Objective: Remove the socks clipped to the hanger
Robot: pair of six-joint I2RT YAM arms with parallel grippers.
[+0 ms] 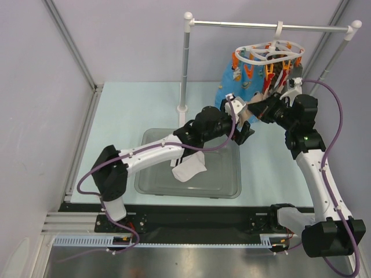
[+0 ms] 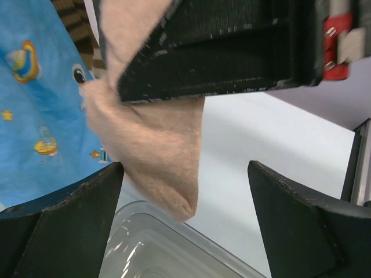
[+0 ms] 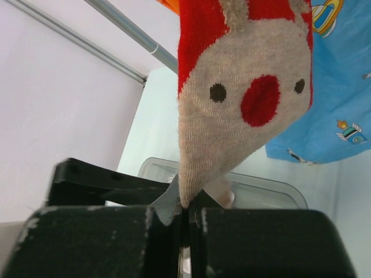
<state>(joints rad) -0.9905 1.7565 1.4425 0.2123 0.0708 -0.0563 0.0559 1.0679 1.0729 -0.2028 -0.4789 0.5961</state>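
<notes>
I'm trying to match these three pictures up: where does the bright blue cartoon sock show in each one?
Top external: the blue sock hangs under the hanger, upper right of centre.
Left wrist: it fills the upper left corner.
Right wrist: it is at the right edge, behind the red-and-beige sock.
Shared landmark: the clear bin, lower in each picture than the sock.

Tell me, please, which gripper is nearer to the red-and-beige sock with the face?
Right. The right gripper is shut on the red-and-beige sock at its lower end; the left gripper stands open just beside it, gripping nothing.
</notes>
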